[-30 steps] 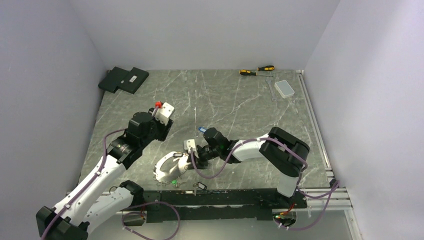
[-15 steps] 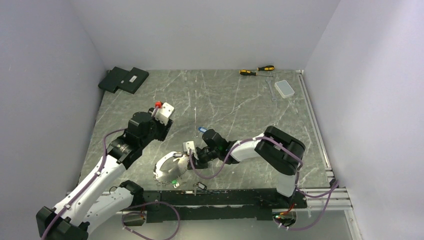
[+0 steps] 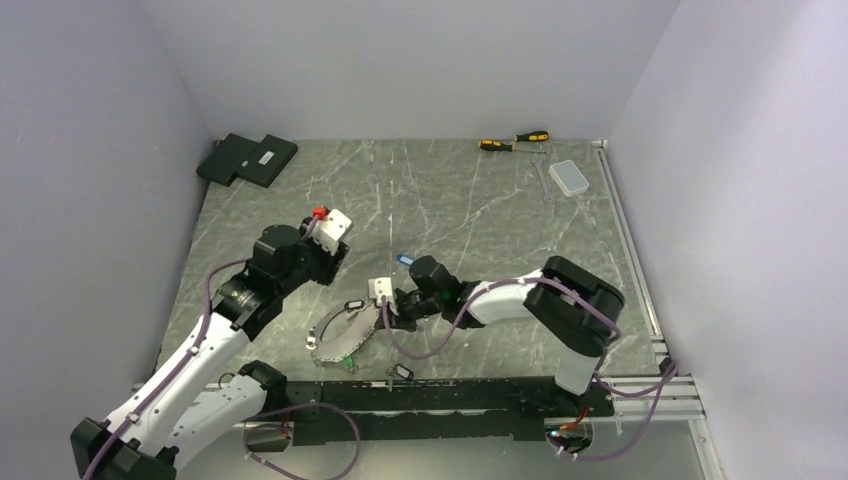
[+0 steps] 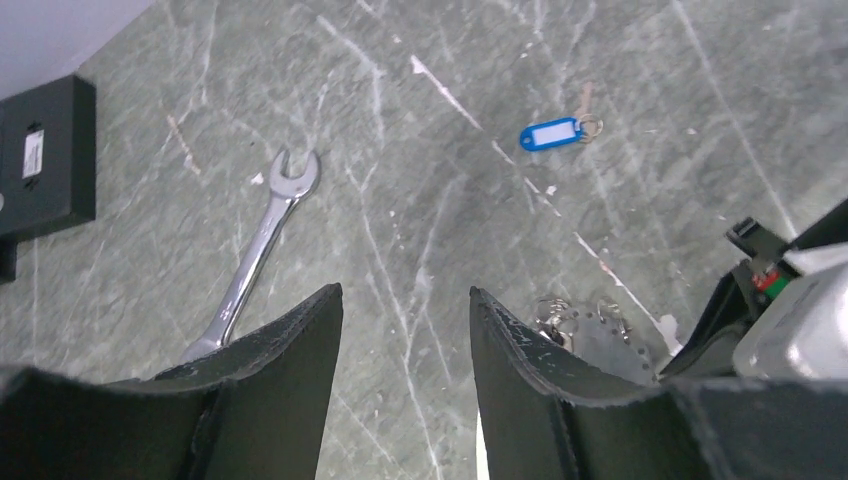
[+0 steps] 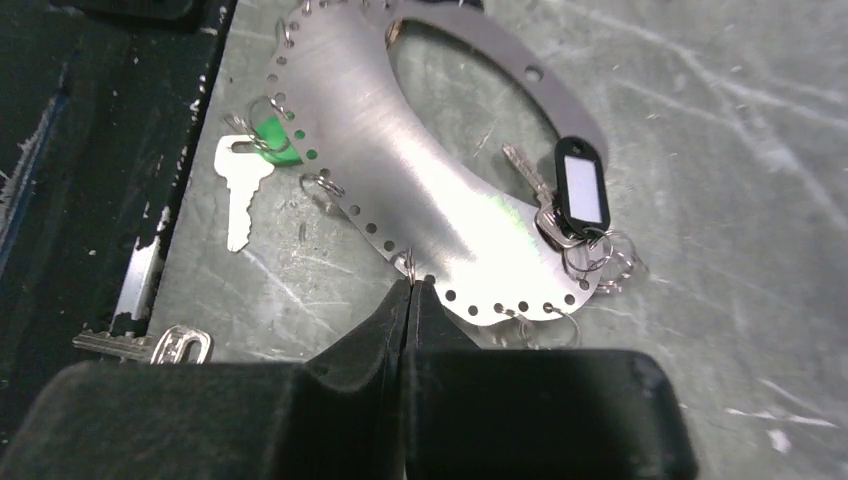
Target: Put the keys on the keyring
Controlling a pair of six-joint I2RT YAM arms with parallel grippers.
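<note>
The keyring (image 5: 400, 170) is a flat silvery oval plate with a big central hole and small holes and split rings round its rim. My right gripper (image 5: 410, 280) is shut on its near rim, at a small split ring. A green-headed key (image 5: 255, 150) hangs on its left rim. A black-tagged key (image 5: 578, 185) hangs on its right side. The blue-tagged key (image 4: 552, 133) lies apart on the table, also in the top view (image 3: 404, 258). My left gripper (image 4: 405, 290) is open and empty, above the table beyond the keyring (image 4: 600, 335).
A silver wrench (image 4: 255, 255) lies beyond the left gripper. A loose key (image 5: 150, 345) lies by the black front rail. Black pads (image 3: 245, 158) sit far left; two screwdrivers (image 3: 513, 141) and a clear box (image 3: 570, 177) far right.
The keyring now looks narrower and tilted, with its far end shifted right toward the right gripper. The left wrist has barely moved.
</note>
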